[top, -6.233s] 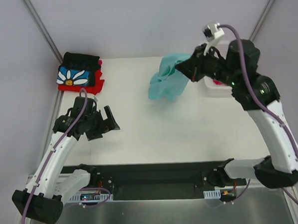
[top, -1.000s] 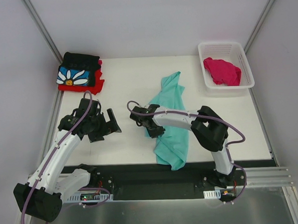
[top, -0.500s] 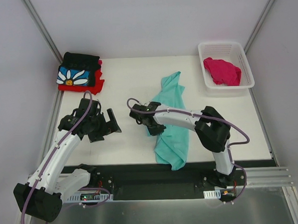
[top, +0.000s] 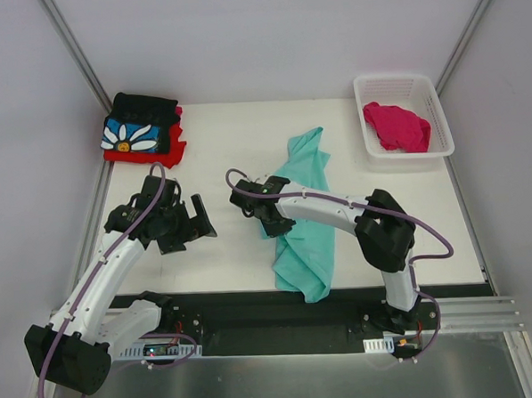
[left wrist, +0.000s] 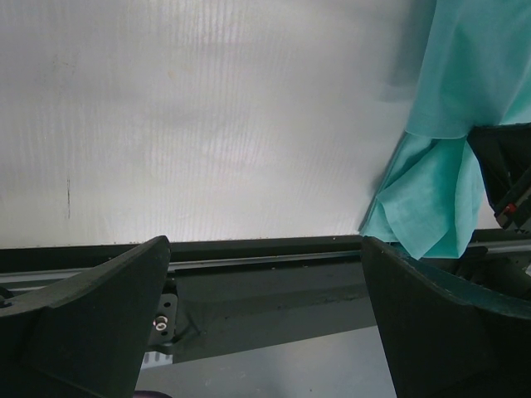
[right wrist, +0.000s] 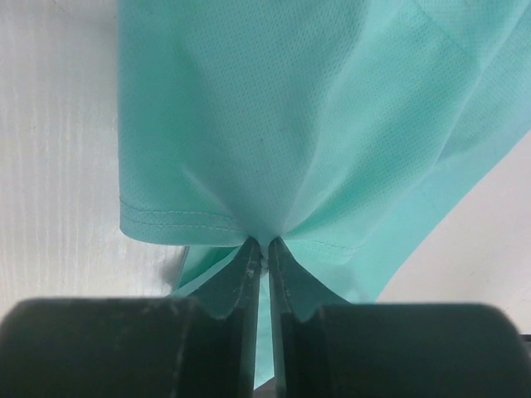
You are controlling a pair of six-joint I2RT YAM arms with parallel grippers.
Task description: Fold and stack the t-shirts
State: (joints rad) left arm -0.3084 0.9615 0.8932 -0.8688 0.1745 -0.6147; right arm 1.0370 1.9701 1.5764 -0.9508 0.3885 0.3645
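The right pincer (right wrist: 265,250) pinches the hem of the mint-teal t-shirt (top: 308,241), crumpled in the middle of the tabletop (top: 223,152). The left pincer (left wrist: 265,327) hangs spread, apart. Pull slowly outward to flatten it, as the grip seems thin.

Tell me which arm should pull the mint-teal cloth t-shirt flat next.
Right. The right gripper is shut on the hem of the mint-teal cloth t-shirt; the left gripper hangs open beside it, touching no cloth.
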